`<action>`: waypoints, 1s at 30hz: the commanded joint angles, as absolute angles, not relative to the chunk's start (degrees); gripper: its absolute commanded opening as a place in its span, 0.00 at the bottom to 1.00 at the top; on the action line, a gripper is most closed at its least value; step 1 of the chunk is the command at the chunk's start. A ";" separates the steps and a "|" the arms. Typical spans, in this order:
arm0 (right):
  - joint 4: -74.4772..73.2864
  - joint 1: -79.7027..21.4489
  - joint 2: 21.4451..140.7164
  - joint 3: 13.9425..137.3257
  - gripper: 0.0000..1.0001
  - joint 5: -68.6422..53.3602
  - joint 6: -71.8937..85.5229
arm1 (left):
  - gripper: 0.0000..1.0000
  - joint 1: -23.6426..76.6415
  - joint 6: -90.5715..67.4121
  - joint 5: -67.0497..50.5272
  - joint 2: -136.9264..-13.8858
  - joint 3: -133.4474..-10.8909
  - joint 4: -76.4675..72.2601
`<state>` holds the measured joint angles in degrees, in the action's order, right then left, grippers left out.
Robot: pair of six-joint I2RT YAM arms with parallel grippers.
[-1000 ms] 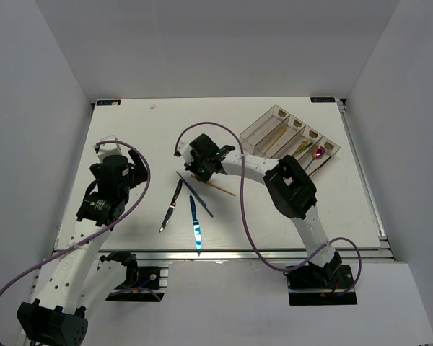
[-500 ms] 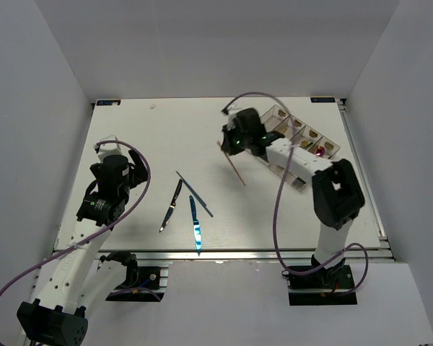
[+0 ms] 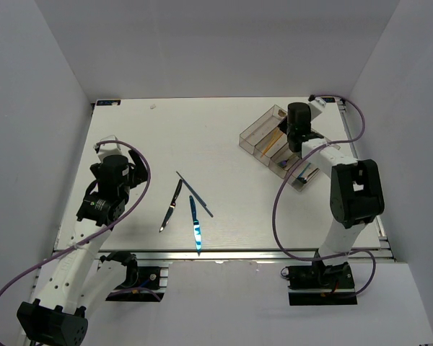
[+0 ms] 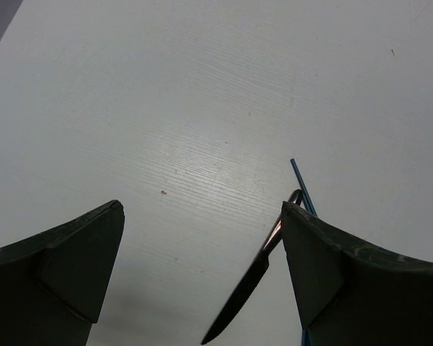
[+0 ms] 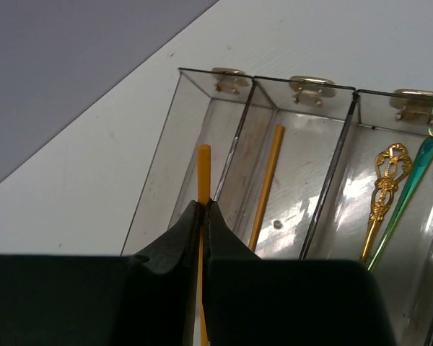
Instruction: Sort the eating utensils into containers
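Closed tight on a slim orange chopstick, the right hand is poising it over the clear smoky-grey plastic tray, apparently aiming beside the matching orange chopstick inside.

The clear smoky-grey plastic tray is glossy; the gold metal handle gleams; the orange chopstick and white table look matt.

Overhead camera looks down at whole table; wrist cameras close, sharing tray, knife.
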<state>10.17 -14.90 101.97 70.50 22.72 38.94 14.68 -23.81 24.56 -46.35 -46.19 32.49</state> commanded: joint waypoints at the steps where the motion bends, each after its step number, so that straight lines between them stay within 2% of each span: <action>1: 15.20 -14.59 104.14 73.56 0.00 31.90 43.33 | 0.98 14.50 -23.55 24.17 -46.14 -45.97 31.90; 10: 16.26 -12.39 107.49 74.10 0.01 34.63 42.98 | 0.98 14.50 -23.55 24.17 -46.32 -45.97 31.82; 12: 16.96 -12.39 107.40 73.83 0.27 33.32 41.75 | 0.98 14.50 -23.55 24.17 -46.41 -45.97 31.82; 13: 16.70 -12.31 107.05 73.74 0.53 33.05 41.49 | 0.98 14.50 -23.55 24.26 -46.41 -45.97 31.90; 14: 16.96 -12.39 106.70 73.48 0.59 32.44 41.40 | 0.98 14.50 -23.55 24.26 -46.41 -45.97 31.90; 18: 18.63 -12.92 104.95 72.86 0.68 29.19 37.72 | 0.98 14.50 -23.55 24.43 -46.49 -45.97 31.90; 19: 18.55 -13.35 104.07 73.38 0.75 28.74 36.31 | 0.98 14.50 -23.55 24.43 -46.58 -45.97 31.90; 24: 16.09 -18.97 101.61 76.02 0.77 15.95 22.96 | 0.98 14.50 -23.64 25.22 -46.58 -46.14 32.17; 27: 10.21 -24.51 100.20 76.90 0.72 8.12 15.31 | 0.98 14.50 -23.82 26.01 -46.58 -46.14 32.34; 30: 2.30 -31.71 100.72 77.78 0.63 5.02 9.86 | 0.98 14.50 -23.91 26.37 -46.67 -46.14 32.43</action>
<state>9.41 -25.82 102.67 75.31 13.19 19.20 14.68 -23.83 25.06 -46.76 -46.19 32.51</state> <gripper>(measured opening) 0.645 0.981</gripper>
